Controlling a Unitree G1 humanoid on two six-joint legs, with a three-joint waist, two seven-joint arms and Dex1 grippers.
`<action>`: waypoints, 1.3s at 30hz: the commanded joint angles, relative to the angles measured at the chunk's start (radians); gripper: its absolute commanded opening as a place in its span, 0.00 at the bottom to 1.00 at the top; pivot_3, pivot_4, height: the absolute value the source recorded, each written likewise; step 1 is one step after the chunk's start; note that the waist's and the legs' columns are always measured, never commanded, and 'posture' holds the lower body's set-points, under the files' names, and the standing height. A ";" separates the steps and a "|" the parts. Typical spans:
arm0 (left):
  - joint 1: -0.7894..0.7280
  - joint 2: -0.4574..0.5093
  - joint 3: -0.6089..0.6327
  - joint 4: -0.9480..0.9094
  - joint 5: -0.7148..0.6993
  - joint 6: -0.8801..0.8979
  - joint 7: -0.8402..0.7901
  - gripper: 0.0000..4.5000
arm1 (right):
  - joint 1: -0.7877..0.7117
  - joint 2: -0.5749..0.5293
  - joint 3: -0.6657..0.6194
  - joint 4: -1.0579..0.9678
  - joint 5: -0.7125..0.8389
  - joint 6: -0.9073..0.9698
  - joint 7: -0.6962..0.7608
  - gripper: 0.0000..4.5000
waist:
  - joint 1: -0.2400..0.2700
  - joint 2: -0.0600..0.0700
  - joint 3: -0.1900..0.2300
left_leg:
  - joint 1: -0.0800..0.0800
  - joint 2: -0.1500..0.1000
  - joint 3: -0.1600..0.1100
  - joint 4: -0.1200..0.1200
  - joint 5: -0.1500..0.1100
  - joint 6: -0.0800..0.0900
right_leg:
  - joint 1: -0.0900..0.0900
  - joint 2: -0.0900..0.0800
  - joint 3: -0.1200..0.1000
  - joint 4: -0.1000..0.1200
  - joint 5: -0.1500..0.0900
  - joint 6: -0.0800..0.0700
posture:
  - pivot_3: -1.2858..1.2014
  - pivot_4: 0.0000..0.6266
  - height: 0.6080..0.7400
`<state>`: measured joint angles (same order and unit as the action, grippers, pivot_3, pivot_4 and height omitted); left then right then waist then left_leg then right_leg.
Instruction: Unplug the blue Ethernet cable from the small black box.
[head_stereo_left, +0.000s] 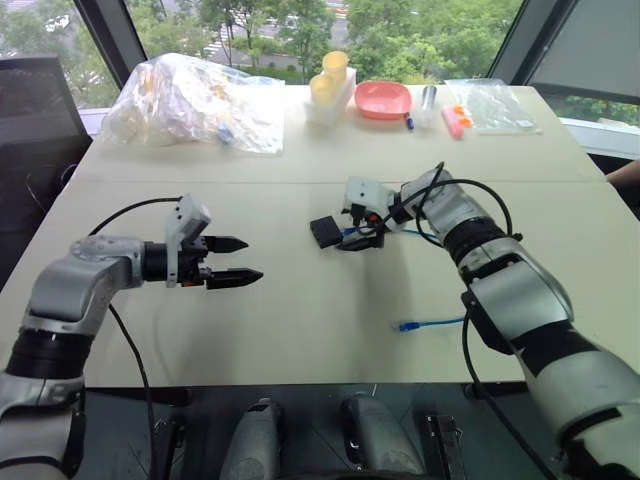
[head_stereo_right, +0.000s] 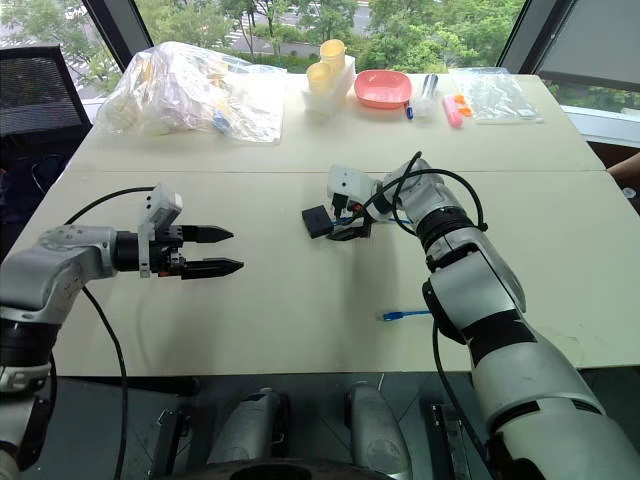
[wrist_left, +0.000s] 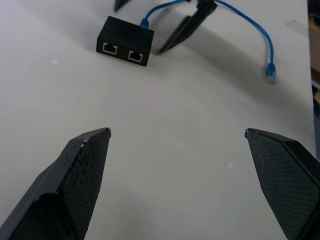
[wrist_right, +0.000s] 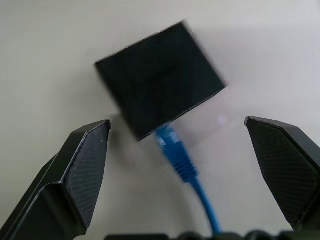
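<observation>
We find the right gripper (wrist_right: 177, 132) with jaws spread wide, holding nothing. The small black box (wrist_right: 159, 80) lies on the table (head_stereo_left: 300, 320) just ahead of the jaw tips, centred on the gap. The blue Ethernet cable (wrist_right: 179, 162) is still plugged in, running back between the jaws; blur hides whether anything touches it. The left gripper (head_stereo_left: 238, 261), jaws apart, hovers well apart from the box.

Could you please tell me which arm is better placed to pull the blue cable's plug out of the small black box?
The right. Its pincer is open right behind the plug of the blue Ethernet cable at the small black box. The left pincer, also open, hovers well away from the box.
</observation>
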<state>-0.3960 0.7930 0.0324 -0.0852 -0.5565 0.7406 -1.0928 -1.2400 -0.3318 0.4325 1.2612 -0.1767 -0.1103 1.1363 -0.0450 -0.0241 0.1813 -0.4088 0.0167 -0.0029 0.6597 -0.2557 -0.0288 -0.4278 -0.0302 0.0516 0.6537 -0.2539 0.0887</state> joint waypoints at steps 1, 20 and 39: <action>0.038 -0.007 0.078 -0.083 -0.031 0.021 0.069 1.00 | 0.021 0.014 0.026 0.051 -0.081 -0.031 0.005 0.81 | -0.001 0.000 0.000 | 0.001 0.000 0.000 0.000 0.000 0.000 | 0.001 0.000 0.000 0.000 0.000 0.000 | 0.52 0.24 0.96; -0.197 -0.028 0.085 0.210 -0.040 -0.017 0.022 1.00 | -0.046 -0.022 -0.055 -0.114 -0.178 -0.174 -0.364 0.00 | 0.003 0.001 0.002 | 0.019 0.000 -0.001 0.000 0.002 -0.002 | 0.018 0.001 0.000 0.000 -0.002 -0.006 | 0.52 0.24 0.96; -0.822 -0.349 0.002 1.183 0.209 -0.378 -0.202 1.00 | 0.297 -0.138 -0.092 -0.901 -0.258 -0.164 -0.531 0.00 | 0.000 0.001 0.002 | -0.015 -0.003 0.001 0.005 0.002 -0.002 | -0.012 0.003 -0.001 0.002 0.003 0.004 | 0.52 0.24 0.96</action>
<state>-1.1918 0.4424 0.0205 1.0819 -0.3600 0.3934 -1.2808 -0.9374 -0.4702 0.3686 0.4032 -0.4316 -0.2823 0.6255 -0.0447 -0.0232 0.1830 -0.4241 0.0133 -0.0022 0.6650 -0.2539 -0.0310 -0.4398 -0.0271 0.0500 0.6557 -0.2505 0.0924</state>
